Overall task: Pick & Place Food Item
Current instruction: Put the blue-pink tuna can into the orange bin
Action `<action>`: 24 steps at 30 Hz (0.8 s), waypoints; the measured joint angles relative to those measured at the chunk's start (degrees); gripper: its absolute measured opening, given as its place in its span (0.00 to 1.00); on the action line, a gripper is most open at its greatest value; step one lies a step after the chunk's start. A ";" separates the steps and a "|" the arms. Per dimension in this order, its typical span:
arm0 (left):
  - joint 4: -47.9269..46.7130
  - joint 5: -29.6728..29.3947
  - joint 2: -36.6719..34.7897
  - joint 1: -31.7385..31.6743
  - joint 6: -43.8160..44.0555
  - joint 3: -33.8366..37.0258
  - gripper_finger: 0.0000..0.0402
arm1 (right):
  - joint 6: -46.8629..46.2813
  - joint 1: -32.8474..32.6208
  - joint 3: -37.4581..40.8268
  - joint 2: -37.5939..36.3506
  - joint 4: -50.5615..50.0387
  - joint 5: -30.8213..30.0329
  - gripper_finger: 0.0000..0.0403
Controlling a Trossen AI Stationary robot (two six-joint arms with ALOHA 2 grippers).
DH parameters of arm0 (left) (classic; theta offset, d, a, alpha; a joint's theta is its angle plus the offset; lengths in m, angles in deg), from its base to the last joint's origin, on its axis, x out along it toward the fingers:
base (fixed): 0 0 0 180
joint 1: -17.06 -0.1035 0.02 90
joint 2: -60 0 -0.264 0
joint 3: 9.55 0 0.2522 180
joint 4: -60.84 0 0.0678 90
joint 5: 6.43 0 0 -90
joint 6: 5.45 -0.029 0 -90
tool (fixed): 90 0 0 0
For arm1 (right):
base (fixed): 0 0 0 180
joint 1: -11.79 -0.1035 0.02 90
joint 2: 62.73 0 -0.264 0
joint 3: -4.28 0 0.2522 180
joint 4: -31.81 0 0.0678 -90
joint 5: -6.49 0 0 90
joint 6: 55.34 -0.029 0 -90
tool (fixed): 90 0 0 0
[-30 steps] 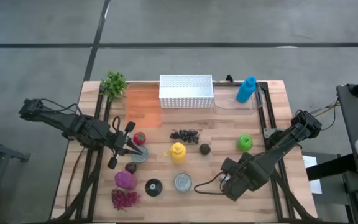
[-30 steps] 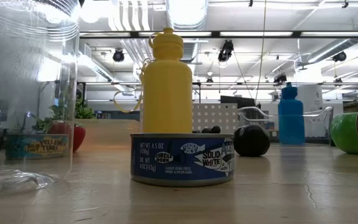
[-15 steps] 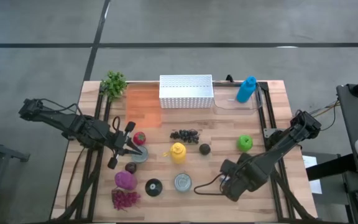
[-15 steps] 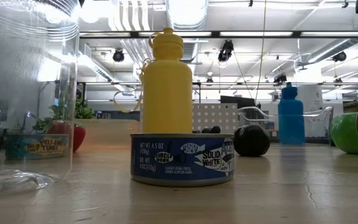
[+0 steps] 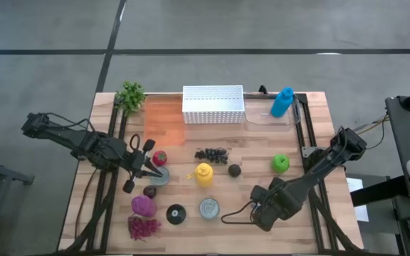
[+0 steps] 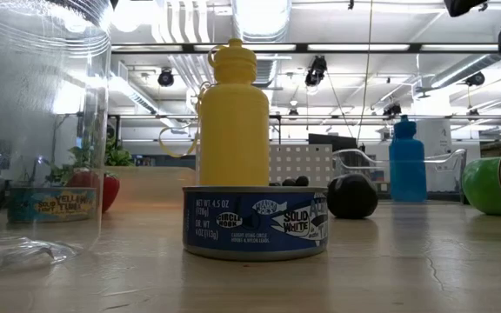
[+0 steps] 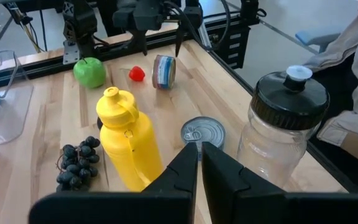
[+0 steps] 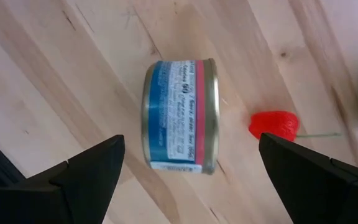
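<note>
A tin can with a blue and pink label (image 8: 179,115) lies on its side on the wooden table near the right front. A small red item (image 8: 273,124) and a green apple (image 7: 89,70) lie close by. My right gripper (image 8: 191,180) hangs open straight above the can, pointing down, with a finger on either side and clear of it. It also shows in the left wrist view (image 7: 159,40). In the high view the right gripper (image 5: 264,208) hides the can. My left gripper (image 7: 199,168) is shut and waits in the air at the table's left (image 5: 152,172), holding nothing.
In the middle stand a yellow bottle (image 5: 203,174), dark grapes (image 5: 212,153), a flat tin (image 5: 209,208) and a clear black-lidded jar (image 7: 284,124). A strawberry (image 5: 160,158) and another tin (image 5: 159,176) lie by my left gripper. A white basket (image 5: 213,104) and a blue bottle (image 5: 282,102) stand at the far edge.
My right gripper has come down toward the can lying on its side, and its dark tips now enter the top right corner of the low view. Nothing on the table has moved.
</note>
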 joint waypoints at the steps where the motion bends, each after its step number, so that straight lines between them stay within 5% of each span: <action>1: -0.02 0.00 0.00 0.00 0.00 0.00 0.06 | 0.04 0.00 0.40 0.02 0.39 -0.03 0.92; 24: -0.22 0.00 0.00 0.00 0.04 0.00 0.07 | 2.61 0.00 8.43 0.00 9.63 -1.48 0.87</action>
